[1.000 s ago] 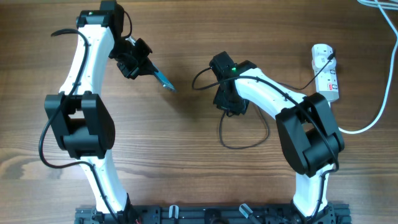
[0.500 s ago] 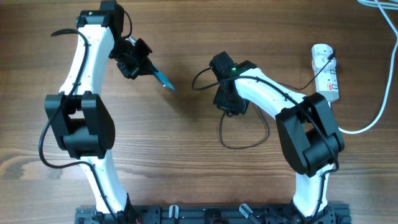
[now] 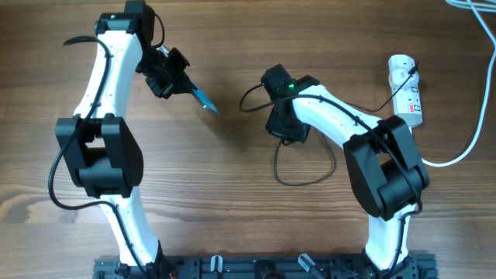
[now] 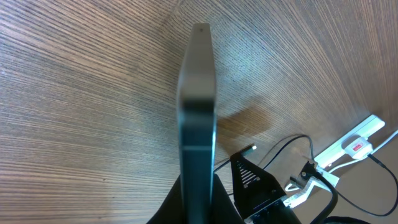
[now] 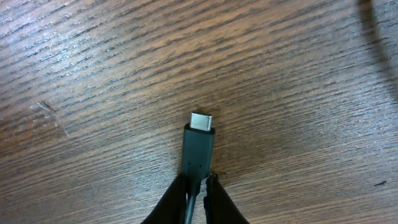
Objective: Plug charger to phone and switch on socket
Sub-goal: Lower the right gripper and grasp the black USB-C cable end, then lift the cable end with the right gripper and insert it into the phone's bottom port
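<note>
Spanning the overhead view, a wooden table [image 3: 232,225] is seen, with the socket [image 3: 405,91] at its far right. The phone [image 4: 198,112] is pinched edge-on by the left gripper [image 4: 198,204] above the wood. The charger [image 5: 198,146] is clamped by the right gripper [image 5: 198,190], its tip projecting past the fingers.
</note>
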{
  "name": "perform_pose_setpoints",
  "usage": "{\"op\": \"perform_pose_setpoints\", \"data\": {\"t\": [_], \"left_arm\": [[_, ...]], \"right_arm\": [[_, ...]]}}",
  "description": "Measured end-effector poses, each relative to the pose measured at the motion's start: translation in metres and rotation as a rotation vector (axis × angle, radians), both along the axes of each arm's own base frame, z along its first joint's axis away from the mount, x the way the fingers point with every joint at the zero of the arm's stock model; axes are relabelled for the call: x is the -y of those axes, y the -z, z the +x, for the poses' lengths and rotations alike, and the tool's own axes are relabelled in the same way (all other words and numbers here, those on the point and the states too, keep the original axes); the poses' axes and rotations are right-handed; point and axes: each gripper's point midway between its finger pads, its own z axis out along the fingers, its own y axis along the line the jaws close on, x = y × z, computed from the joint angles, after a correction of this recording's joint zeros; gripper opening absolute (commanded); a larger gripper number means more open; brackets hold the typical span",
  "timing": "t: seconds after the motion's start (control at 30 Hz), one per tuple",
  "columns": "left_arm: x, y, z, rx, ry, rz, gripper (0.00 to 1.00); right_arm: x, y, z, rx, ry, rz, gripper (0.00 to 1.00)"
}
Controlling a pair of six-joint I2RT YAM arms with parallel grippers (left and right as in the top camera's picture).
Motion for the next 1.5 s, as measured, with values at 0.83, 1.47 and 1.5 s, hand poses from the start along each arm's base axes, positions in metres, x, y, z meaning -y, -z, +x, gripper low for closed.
{"op": "perform_pose_setpoints", "data": {"t": [0.83, 1.47, 1.5], "left_arm": [[0.109, -0.071, 0.05, 0.482, 0.316, -0.491, 0.06], [0.137, -0.1, 0.03, 0.563, 0.459, -0.693, 0.04], [0.137, -0.099, 0.028, 0.564, 0.467, -0.698, 0.04]], "right_arm": [[-0.047, -0.151, -0.018, 0.256, -0.446, 0.373, 0.04], [-0.056, -0.211, -0.054, 0.367, -0.731, 0.515, 0.05], [-0.056, -0.21, -0.054, 0.367, -0.731, 0.514, 0.05]]}}
